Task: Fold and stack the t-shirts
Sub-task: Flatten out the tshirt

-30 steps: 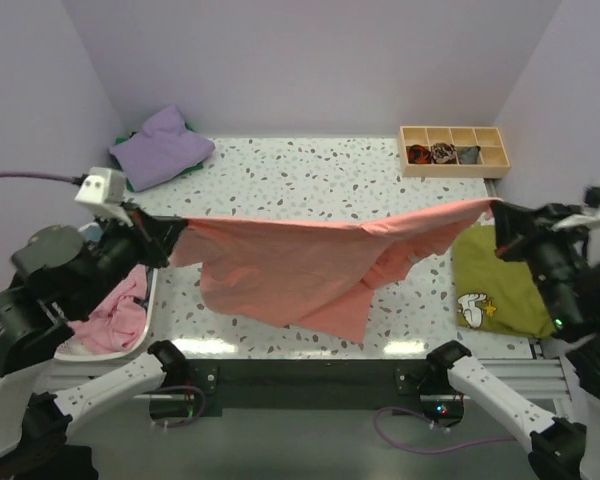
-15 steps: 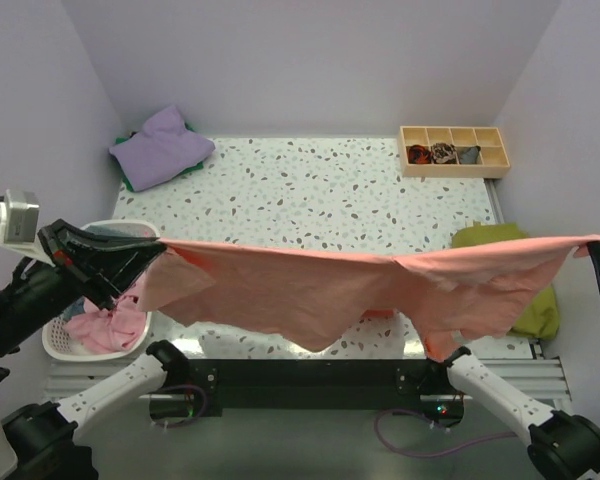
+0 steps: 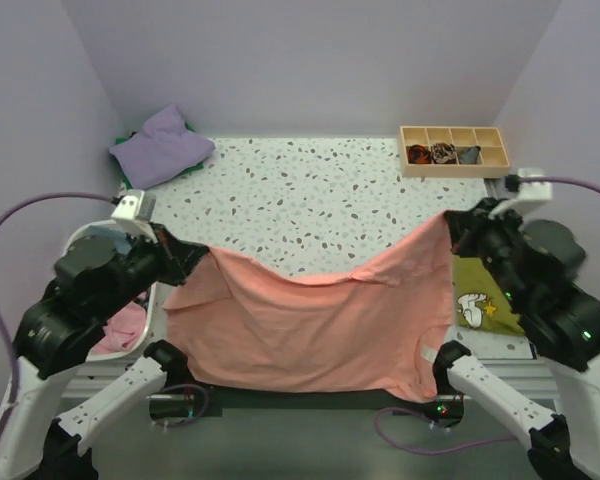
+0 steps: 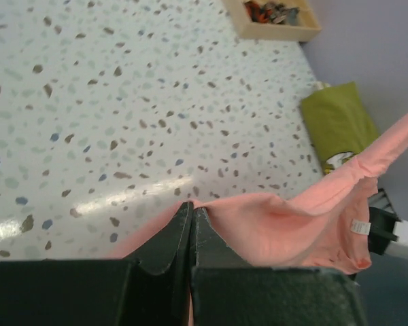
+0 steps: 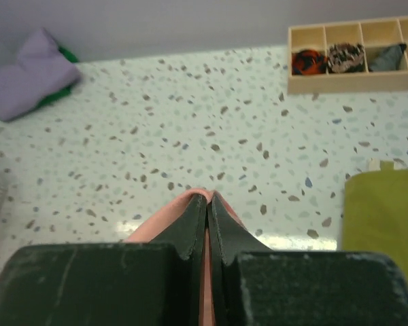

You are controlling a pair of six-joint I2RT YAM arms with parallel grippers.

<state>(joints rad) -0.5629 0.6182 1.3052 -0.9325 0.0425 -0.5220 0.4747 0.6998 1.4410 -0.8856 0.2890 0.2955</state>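
Here, the salmon shirt [image 3: 310, 320] hangs spread between my two arms across the desk's near edge, its top hem sagging in the middle. The left gripper [image 3: 193, 258] and right gripper [image 3: 460, 228] each have fingers clamped on an upper corner. I judge this the spreading step; next it needs lowering flat onto the desk. A green shirt [image 3: 485, 290] lies by the right edge, a lavender shirt [image 3: 162, 145] in the far left corner.

The speckled table [image 3: 310, 190] carries a wooden tray [image 3: 452, 151] at its far right corner. Well left of the tray lies a folded lavender t-shirt [image 3: 160, 148] — nearer the arms than the tray, an olive-green t-shirt [image 3: 472, 285] lies flat.
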